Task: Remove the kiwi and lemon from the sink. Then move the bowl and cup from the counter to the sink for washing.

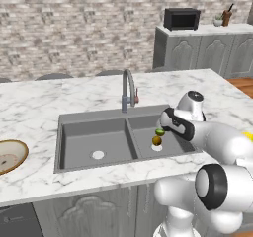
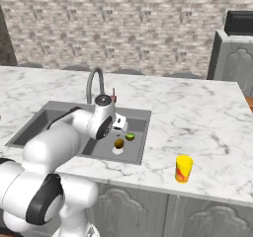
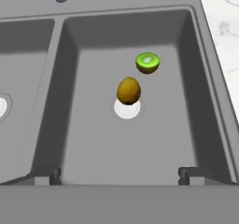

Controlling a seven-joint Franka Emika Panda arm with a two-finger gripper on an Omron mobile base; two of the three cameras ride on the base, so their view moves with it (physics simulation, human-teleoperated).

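Observation:
The dark grey sink [image 1: 94,138] has two basins. In its right basin, a green kiwi half [image 3: 148,62] lies just beyond a golden-brown lemon [image 3: 128,90], which rests at the pale drain. My gripper [image 3: 119,174] hovers open above that basin's near side, with nothing between its fingers. From the base, the kiwi [image 1: 159,131] and lemon [image 1: 156,140] sit just left of my hand. The tan bowl [image 1: 7,156] rests on the marble counter [image 1: 49,98] at the far left. The yellow cup [image 2: 184,168] stands upright near the counter's front edge, right of the sink.
A curved steel faucet [image 1: 128,90] rises behind the divider between the basins. A far grey cabinet carries a black microwave [image 1: 181,19]. Chair backs line the counter's far side.

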